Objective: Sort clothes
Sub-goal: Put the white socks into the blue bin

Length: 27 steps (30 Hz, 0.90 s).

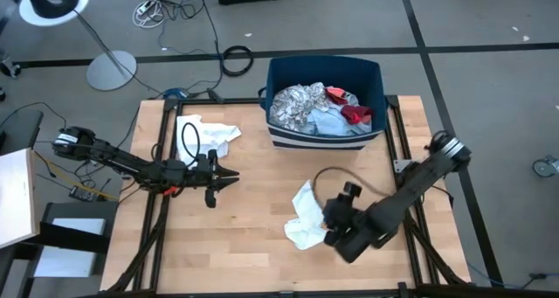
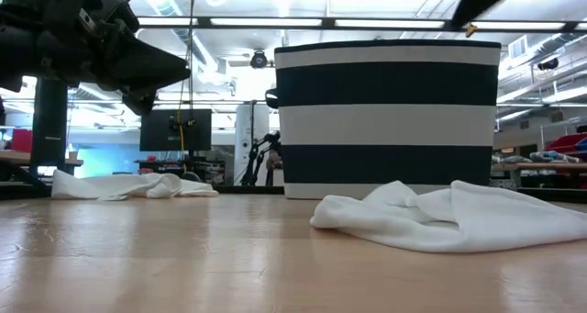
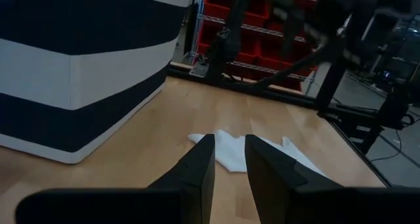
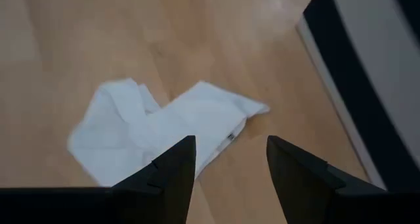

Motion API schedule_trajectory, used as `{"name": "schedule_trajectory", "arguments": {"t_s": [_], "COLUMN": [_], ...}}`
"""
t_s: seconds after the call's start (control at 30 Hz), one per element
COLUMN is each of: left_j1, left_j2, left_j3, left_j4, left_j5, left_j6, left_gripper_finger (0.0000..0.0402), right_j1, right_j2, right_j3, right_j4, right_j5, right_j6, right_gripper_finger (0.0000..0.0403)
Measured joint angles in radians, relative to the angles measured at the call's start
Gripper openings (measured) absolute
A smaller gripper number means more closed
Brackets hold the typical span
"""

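A white garment (image 1: 304,218) lies crumpled on the table near the middle; it also shows in the right wrist view (image 4: 157,129) and the low view (image 2: 459,217). My right gripper (image 1: 330,221) hovers open and empty just right of it (image 4: 230,155), fingers pointing down toward it. A second white garment (image 1: 206,134) lies at the far left of the table. My left gripper (image 1: 231,177) hangs above the table left of centre, pointing toward the right edge, its fingers (image 3: 228,159) a narrow gap apart and empty. The striped bin (image 1: 325,106) holds leaf-print, light blue and red pieces.
The dark blue and white striped bin (image 2: 385,120) stands at the table's far edge, centre. Bare wood lies between the two white garments and along the near edge. Black frame rails (image 1: 162,158) run along the table's left and right sides.
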Motion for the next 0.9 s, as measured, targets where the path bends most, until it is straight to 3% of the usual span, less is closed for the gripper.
{"name": "schedule_trajectory", "arguments": {"t_s": [0.2, 0.43, 0.9], "left_j1": [0.000, 0.000, 0.000], "left_j2": [0.000, 0.000, 0.000], "left_j3": [0.000, 0.000, 0.000], "left_j4": [0.008, 0.008, 0.008], "left_j5": [0.000, 0.013, 0.018], "left_j6": [-0.009, -0.033, -0.045], "left_gripper_finger": [0.0090, 0.0090, 0.0090], "right_j1": [-0.031, -0.099, -0.317], "right_j2": [0.141, 0.208, 0.156], "right_j3": [0.000, -0.012, -0.401], "right_j4": [0.054, 0.164, 0.810], "right_j5": [-0.006, -0.049, -0.272], "right_j6": [0.018, -0.091, -0.304], "right_gripper_finger": [0.0182, 0.0180, 0.0170]}}
